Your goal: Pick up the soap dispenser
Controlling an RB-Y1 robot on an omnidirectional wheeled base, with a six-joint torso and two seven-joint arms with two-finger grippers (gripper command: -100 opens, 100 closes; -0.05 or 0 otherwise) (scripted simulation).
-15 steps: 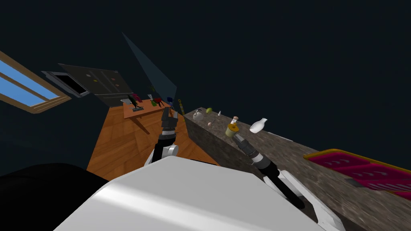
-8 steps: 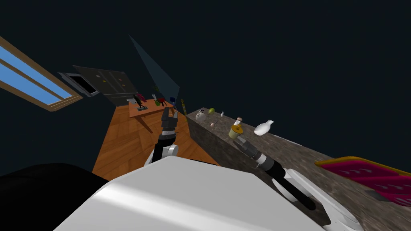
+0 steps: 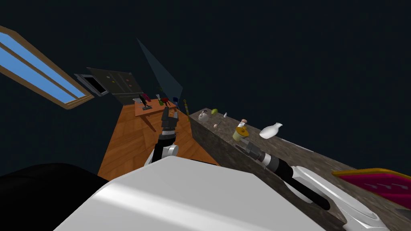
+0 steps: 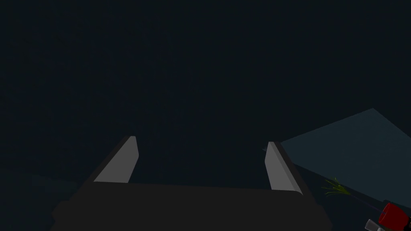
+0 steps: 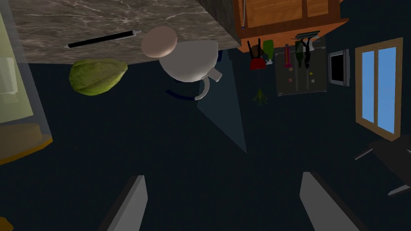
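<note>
My view has swung, so the whole scene slides right. Left tool (image 4: pixel 202 141) is spread wide and empty. The soap dispenser (image 3: pixel 241 133) stands near the counter (image 3: pixel 321 160) edge. Right tool (image 5: pixel 224 176), just beside it, gapes empty; the dispenser isn't between its fingers yet.

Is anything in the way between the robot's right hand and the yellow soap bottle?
Nothing visible is. The open right gripper sits close beside the pale yellow soap dispenser on the marbled stone counter, with no object between them.
</note>
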